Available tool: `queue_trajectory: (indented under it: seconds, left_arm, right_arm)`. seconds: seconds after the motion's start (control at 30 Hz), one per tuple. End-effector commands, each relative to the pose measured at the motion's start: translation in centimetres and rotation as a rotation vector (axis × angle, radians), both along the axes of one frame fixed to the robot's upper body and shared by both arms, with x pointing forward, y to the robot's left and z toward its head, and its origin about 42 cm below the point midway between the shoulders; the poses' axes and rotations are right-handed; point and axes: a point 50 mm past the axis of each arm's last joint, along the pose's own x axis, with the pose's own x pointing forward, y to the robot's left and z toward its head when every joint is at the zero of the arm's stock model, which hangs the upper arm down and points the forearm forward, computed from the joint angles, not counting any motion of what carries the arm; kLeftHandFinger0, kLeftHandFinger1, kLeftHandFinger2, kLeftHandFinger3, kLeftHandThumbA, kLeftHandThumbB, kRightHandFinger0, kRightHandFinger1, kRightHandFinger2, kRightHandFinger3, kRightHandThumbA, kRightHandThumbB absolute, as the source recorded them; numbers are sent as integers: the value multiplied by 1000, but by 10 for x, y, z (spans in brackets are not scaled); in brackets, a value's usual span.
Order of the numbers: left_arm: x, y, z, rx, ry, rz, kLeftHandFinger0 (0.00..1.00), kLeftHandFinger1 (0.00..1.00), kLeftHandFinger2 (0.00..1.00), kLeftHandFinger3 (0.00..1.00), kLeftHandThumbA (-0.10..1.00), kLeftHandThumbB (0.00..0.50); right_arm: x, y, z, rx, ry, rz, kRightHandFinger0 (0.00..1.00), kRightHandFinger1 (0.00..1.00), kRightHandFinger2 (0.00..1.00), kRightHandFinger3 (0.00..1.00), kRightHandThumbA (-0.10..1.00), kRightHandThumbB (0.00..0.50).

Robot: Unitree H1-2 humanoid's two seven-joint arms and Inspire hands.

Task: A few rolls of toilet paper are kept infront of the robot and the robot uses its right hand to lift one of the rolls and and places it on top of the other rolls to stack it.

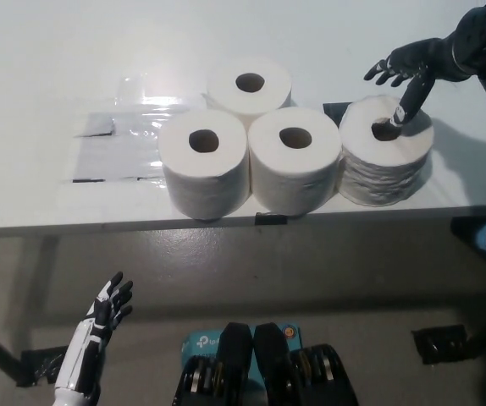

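Three white toilet paper rolls stand upright in a tight cluster on the white table (48, 51): a front left roll (204, 162), a front middle roll (295, 161) and a back roll (249, 85). A fourth, more ragged roll (386, 161) stands at the right, touching the middle one. My black right hand (410, 69) hovers over that right roll, fingers spread, with one finger dipping into its core hole. It holds nothing. My white left hand (99, 330) hangs open below the table edge at the lower left.
A clear plastic sheet (116, 139) with dark tape lies on the table left of the rolls. The table's front edge (99, 226) runs across the picture's middle, with grey floor below. A dark object (440, 342) lies on the floor at lower right.
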Motion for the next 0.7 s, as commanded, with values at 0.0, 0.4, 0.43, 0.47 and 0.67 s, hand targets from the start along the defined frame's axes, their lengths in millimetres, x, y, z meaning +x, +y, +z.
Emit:
queue_trajectory:
  seconds: [0.0, 0.4, 0.43, 0.47, 0.67]
  left_arm:
    - [2, 2, 13, 6, -50, -16, 1000, 1000, 1000, 1000, 1000, 73]
    - [2, 2, 14, 8, -52, -19, 1000, 1000, 1000, 1000, 1000, 86]
    - [2, 2, 14, 10, -51, -19, 1000, 1000, 1000, 1000, 1000, 86]
    - [2, 2, 14, 11, -50, -19, 1000, 1000, 1000, 1000, 1000, 84]
    - [2, 1, 13, 6, -50, -19, 1000, 1000, 1000, 1000, 1000, 91]
  right_arm:
    - [4, 8, 40, -49, -107, 69, 1000, 1000, 1000, 1000, 876, 316]
    - [5, 12, 22, -75, -102, 41, 1000, 1000, 1000, 1000, 827, 349]
    - [5, 12, 20, -83, -103, 44, 1000, 1000, 1000, 1000, 853, 357]
    - [5, 12, 18, -96, -106, 50, 1000, 1000, 1000, 1000, 863, 358]
    - [6, 15, 11, -105, -110, 66, 1000, 1000, 1000, 1000, 883, 313]
